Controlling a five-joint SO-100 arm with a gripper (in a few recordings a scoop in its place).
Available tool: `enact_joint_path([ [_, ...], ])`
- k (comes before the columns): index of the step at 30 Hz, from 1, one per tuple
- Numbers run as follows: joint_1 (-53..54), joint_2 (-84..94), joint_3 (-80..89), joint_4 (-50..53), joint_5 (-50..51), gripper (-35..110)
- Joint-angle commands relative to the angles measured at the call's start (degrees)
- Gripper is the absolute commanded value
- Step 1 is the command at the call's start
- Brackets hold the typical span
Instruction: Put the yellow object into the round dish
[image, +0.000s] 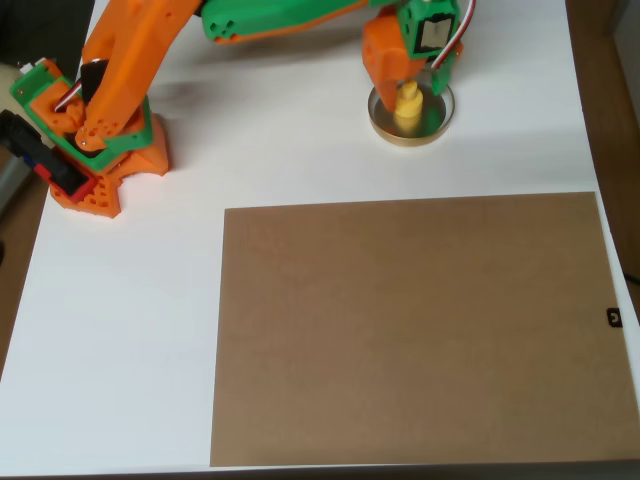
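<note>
Over the one round dish (411, 126), the gripper (408, 84) touched the one yellow object (407, 107); its jaws were partly open, though whether they were moving couldn't be told.

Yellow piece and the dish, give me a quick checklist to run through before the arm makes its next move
1. Yellow piece over the round dish: ok, it sits within the rim in the overhead view.
2. Piece resting on the dish bottom rather than held above it: cannot tell from above.
3. Gripper open or shut: partly open; whether the jaws are moving, cannot tell.
4. Dish upright on the white table: ok, rim looks level and round.
5. Space around the dish for lifting away: ok, the brown board lies well apart from it.
</note>
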Motion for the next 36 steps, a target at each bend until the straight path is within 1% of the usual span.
enact_joint_path([
  [1,-0.8,2.7,-3.3,1.2,-1.0,22],
  [9,1.0,5.7,-7.1,6.6,-2.1,21],
  [15,1.8,12.9,0.4,6.6,-3.1,21],
  [22,3.9,27.0,14.8,3.3,-4.5,21],
  [31,15.7,46.8,35.4,-1.3,-9.0,21],
  [36,24.5,55.6,41.6,-2.3,-11.8,21],
])
